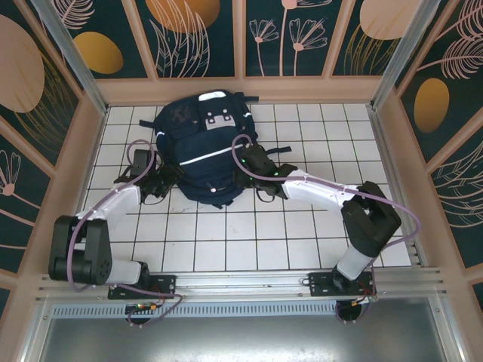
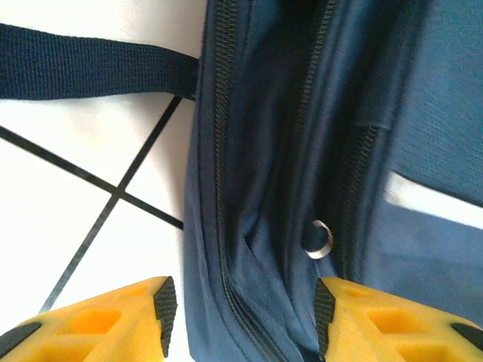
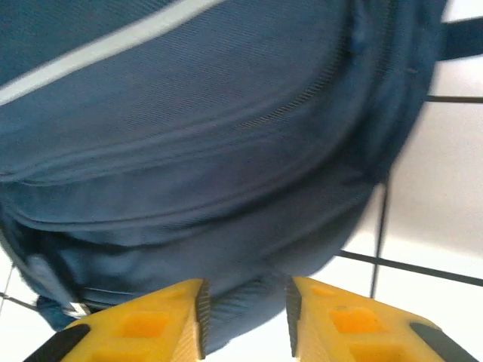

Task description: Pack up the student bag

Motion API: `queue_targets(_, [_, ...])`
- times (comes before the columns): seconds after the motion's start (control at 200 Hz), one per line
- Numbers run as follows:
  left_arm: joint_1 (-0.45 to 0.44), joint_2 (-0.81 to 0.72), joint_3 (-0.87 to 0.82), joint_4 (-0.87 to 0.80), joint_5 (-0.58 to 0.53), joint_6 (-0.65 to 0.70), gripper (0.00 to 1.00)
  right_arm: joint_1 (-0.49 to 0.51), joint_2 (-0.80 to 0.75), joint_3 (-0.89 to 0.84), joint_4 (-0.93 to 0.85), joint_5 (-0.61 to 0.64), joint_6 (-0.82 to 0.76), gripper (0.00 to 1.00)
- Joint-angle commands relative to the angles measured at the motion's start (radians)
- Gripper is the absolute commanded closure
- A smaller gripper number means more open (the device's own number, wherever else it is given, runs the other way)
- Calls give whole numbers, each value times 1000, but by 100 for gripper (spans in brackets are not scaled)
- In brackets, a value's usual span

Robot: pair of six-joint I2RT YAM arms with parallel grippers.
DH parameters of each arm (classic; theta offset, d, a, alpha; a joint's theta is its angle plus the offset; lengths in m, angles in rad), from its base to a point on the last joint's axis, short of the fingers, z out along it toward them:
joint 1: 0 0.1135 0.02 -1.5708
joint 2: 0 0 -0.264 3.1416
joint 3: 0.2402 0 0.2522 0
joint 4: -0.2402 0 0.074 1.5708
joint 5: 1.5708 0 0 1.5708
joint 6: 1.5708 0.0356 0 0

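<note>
The student bag (image 1: 202, 151) is a large dark navy backpack with a white stripe and a grey-white patch, lying on the white tiled table at the middle back. My left gripper (image 1: 170, 181) is at the bag's left side. In the left wrist view its jaws stand open around the bag's zippered side fabric (image 2: 249, 226), with a gap at the left pad (image 2: 164, 305). A metal zip ring (image 2: 320, 240) hangs just ahead of the right finger. My right gripper (image 1: 246, 170) is at the bag's right lower edge. Its jaws are open, with a fold of the bag (image 3: 241, 309) between them.
A dark strap (image 2: 90, 69) of the bag lies flat on the tiles to the left. Wooden walls (image 1: 241, 89) with patterned panels close the table on three sides. Bare tiles (image 1: 241, 234) lie between the bag and the arm bases.
</note>
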Motion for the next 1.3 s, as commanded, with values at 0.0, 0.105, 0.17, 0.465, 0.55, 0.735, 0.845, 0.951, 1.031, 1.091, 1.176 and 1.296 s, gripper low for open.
queue_targets(0.0, [-12,-76,-54,-2,44,-40,46,43,55,99,-59,-35,-20,63])
queue_targets(0.105, [-39,-107,-97,42,60,-73,45,69,129,198,-103,-50,-44,63])
queue_targets(0.17, [-60,-92,-111,70,68,-84,45,76,180,258,-128,-64,-55,63])
queue_targets(0.465, [-125,10,-137,135,66,-114,49,113,367,487,-267,-76,-108,57])
queue_targets(0.55, [-126,14,-141,158,67,-122,50,120,388,498,-288,-105,-108,57])
queue_targets(0.735, [-127,27,-142,165,62,-122,51,137,389,501,-351,-42,-110,68])
queue_targets(0.845, [-128,28,-152,168,59,-123,51,138,359,465,-374,-1,-101,82])
queue_targets(0.951, [-127,26,-158,172,53,-129,51,138,319,406,-374,16,-88,95])
queue_targets(1.031, [-128,24,-162,173,51,-132,50,138,290,369,-390,53,-67,95])
queue_targets(1.091, [-128,20,-166,178,48,-138,51,137,264,347,-408,83,-50,95])
queue_targets(1.176, [-129,14,-168,169,37,-141,51,135,224,315,-432,99,-27,95])
queue_targets(1.296, [-128,4,-174,182,32,-152,51,139,146,229,-407,51,3,96])
